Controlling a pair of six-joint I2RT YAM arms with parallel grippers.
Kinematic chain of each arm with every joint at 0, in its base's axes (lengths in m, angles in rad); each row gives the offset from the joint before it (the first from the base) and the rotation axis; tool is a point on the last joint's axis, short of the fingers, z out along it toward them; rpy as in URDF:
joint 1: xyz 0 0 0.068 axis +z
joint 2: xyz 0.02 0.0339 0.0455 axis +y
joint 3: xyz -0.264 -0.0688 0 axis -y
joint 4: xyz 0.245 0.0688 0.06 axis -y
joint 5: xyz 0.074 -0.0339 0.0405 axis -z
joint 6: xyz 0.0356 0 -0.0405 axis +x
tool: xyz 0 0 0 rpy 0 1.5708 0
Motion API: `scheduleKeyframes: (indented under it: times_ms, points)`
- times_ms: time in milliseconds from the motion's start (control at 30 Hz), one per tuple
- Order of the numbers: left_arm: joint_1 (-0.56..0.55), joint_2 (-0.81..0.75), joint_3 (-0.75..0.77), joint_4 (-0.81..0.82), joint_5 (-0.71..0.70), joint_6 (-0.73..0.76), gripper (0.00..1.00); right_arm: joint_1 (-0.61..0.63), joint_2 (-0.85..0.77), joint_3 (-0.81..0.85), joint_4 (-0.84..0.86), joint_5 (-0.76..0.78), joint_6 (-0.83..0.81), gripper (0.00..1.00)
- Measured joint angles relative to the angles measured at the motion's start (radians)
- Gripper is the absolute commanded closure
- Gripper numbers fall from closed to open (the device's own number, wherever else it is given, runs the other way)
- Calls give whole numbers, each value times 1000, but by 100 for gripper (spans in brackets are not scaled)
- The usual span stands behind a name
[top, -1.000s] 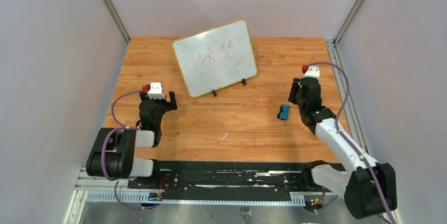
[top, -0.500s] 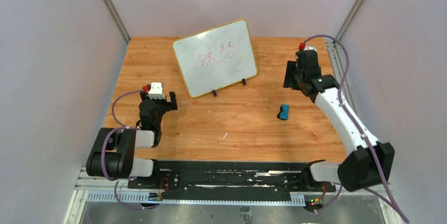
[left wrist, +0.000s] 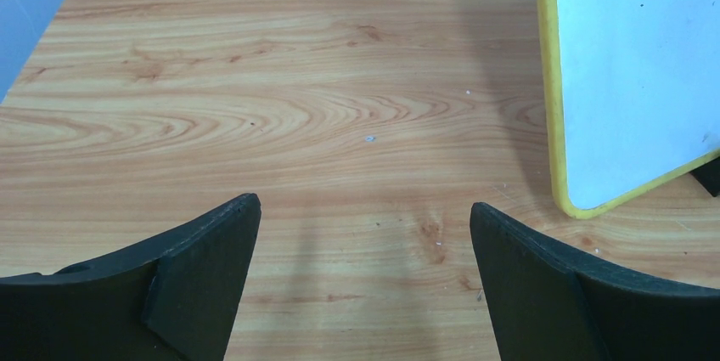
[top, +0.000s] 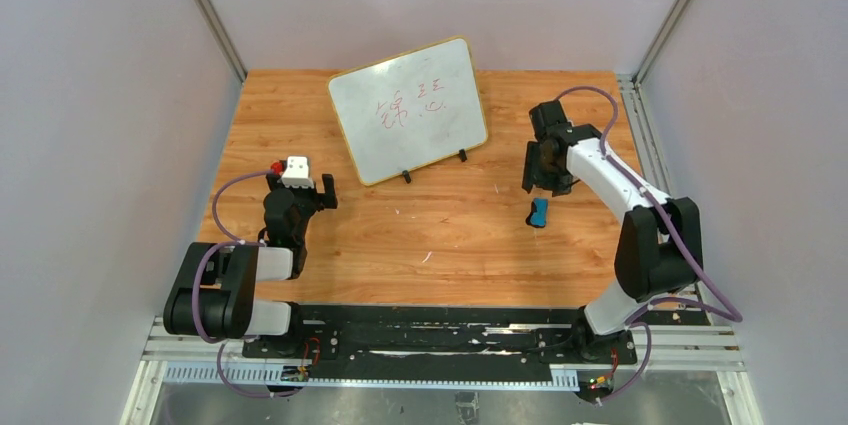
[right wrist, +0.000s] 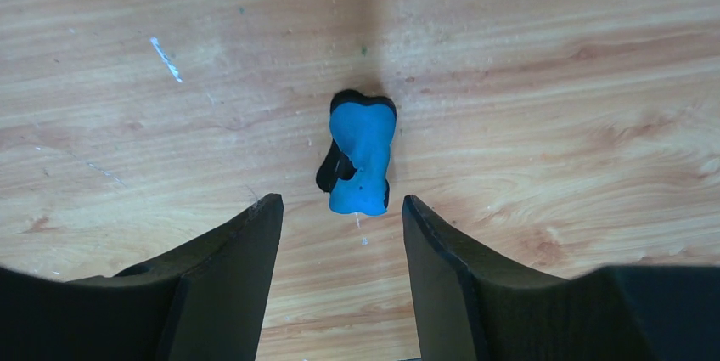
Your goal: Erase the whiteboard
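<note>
1. A wooden tabletop [top: 450, 235] with warm orange-brown grain forms the floor of the cell.
2. A small blue eraser [top: 539, 212] lies flat on the tabletop's right half. The right wrist view shows its waisted shape and a black layer peeking out along one side.
3. Small white flecks [right wrist: 165, 59] lie scattered on the wood near the eraser.
4. Pale grey wall panels [top: 100, 95] close in three sides, with slanting aluminium posts [top: 205, 10] at the two back corners.
5. A black mounting rail [top: 430, 340] runs along the tabletop's near edge.
</note>
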Motion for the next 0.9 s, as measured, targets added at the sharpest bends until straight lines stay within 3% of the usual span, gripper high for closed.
scheduleKeyframes:
  times_ms: [433,900]
  points:
    - [0,0,0,0,0,0,2,-55,-30,-192,86,-69,37,44]
    - [0,0,0,0,0,0,2,-109,36,-215,171,-110,10,46]
